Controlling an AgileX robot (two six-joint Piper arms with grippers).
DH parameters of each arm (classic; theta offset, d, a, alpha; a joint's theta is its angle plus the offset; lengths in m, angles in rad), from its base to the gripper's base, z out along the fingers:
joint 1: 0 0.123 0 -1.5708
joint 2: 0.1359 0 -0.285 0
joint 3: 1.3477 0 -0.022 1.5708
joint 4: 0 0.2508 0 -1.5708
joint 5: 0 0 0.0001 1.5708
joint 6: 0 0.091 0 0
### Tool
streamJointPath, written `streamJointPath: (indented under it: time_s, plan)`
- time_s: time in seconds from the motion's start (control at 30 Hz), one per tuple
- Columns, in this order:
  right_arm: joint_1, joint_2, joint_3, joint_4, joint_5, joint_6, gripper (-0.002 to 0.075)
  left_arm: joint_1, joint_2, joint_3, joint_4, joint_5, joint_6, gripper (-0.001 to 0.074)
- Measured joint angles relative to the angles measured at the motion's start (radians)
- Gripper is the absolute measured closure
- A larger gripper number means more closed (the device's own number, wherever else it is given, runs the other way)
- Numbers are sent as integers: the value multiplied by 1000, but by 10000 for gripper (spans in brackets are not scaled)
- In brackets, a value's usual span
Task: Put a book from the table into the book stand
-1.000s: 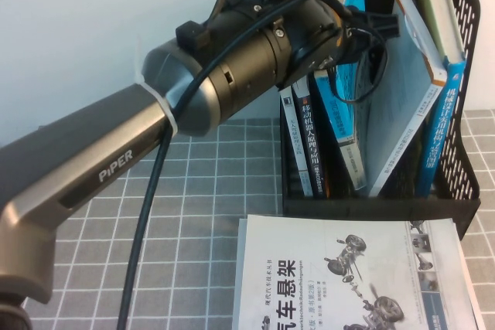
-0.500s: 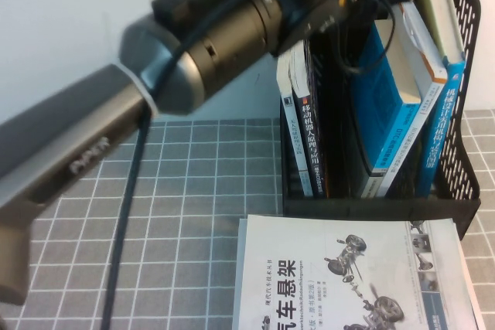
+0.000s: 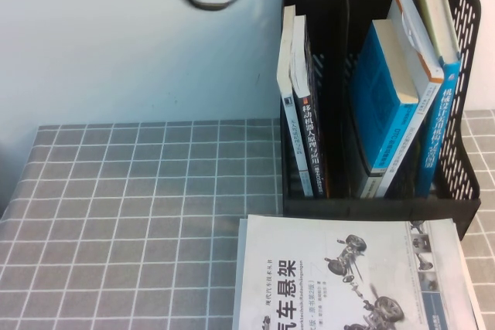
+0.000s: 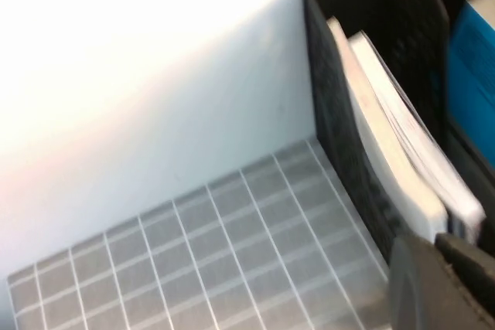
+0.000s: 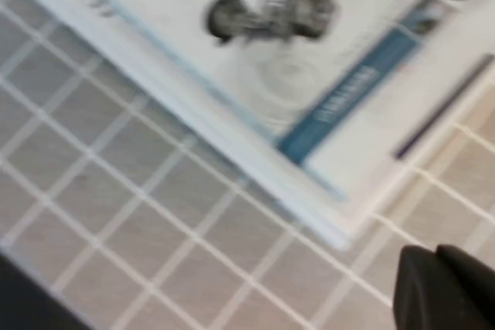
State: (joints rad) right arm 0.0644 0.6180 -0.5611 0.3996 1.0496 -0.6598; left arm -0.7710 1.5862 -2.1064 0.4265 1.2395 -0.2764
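The thick blue paperback book (image 3: 384, 98) is seen leaning inside the tall black slotted plastic book stand (image 3: 462, 168), far right on the grey gridded worktop (image 3: 139, 214); the task is judged done. The left claw (image 4: 445, 287) and right claw (image 5: 445, 287) are barely glimpsed; both are closed and empty. A glossy white book (image 3: 348, 276) lies near.

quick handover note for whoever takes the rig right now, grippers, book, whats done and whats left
Left gripper: up beside the book stand, holding nothing in view.
Right gripper: low over the table, next to the white car-chassis book.
The book stands in the stand's right-hand compartment, leaning on the books behind it.
Done: book placed and let go.
Left: park the left arm.
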Motion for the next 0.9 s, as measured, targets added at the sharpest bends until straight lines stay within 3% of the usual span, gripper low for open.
streamJointPath:
  time_s: [0.17,0.27,0.47,0.6,0.73,0.9]
  plan:
    - [0,0,-111,-311,-79,126,729,4,-142,139,-97,19,55,734]
    - [0,0,-124,-342,-206,178,729,4,-252,307,-105,-77,33,734]
    - [0,0,-54,-145,-502,81,729,4,-523,771,-27,-429,-80,734]
    - [0,0,18,11,-586,-67,729,4,-667,1017,15,-624,-113,734]
    - [0,-26,95,168,-600,-244,729,5,-762,1170,22,-749,-134,735]
    - [0,-106,184,295,-602,-357,729,5,-786,1231,29,-784,-140,736]
